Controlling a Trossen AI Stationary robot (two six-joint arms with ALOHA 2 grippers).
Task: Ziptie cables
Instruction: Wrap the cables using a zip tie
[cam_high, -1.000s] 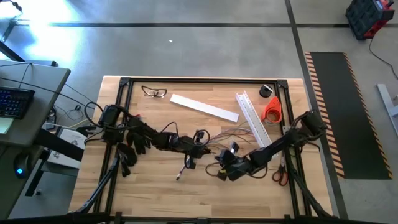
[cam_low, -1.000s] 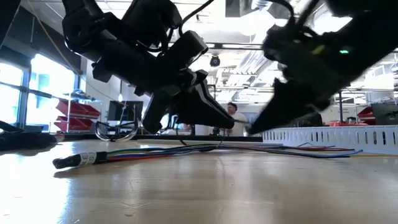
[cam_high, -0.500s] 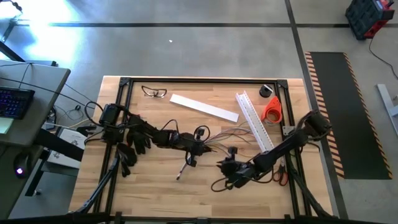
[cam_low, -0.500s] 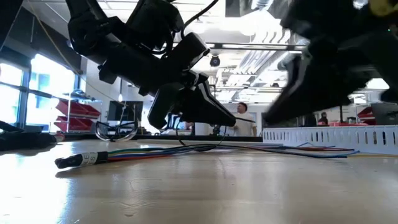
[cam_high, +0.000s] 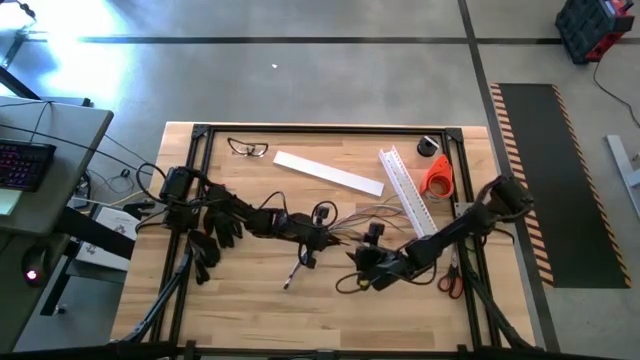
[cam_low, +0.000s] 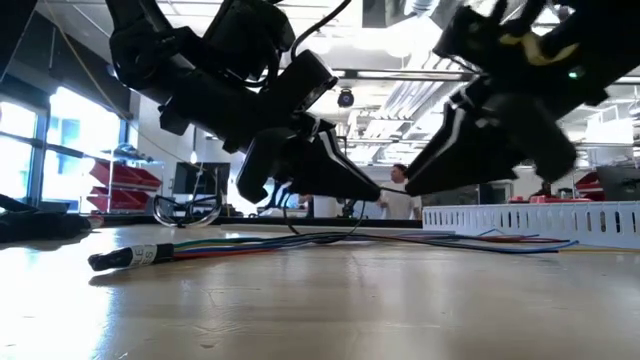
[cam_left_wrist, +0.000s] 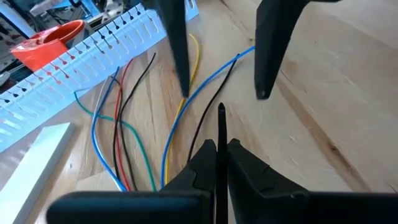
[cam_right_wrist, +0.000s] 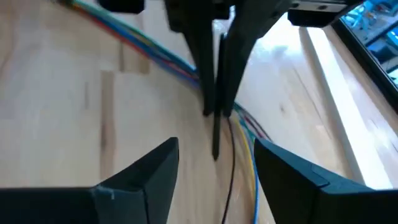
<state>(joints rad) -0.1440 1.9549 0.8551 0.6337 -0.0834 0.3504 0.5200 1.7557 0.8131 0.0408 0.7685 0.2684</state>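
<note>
From overhead we cannot pick out the ziptie (cam_left_wrist: 219, 140): it is too thin among the dark arms. In the left wrist view its lower length is hidden between that arm's fingers (cam_left_wrist: 202, 163). In the low view the cables (cam_low: 300, 240) run behind the left arm toward 3 o'clock.

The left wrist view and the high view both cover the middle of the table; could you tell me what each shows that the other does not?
Only the left wrist view shows the left gripper shut on the ziptie, its tip poking out, and the right gripper's fingers spread apart ahead.

Only the high view shows the safety glasses and the scissors.

Both show the cables, the white slotted channel and the orange tape roll.
</note>
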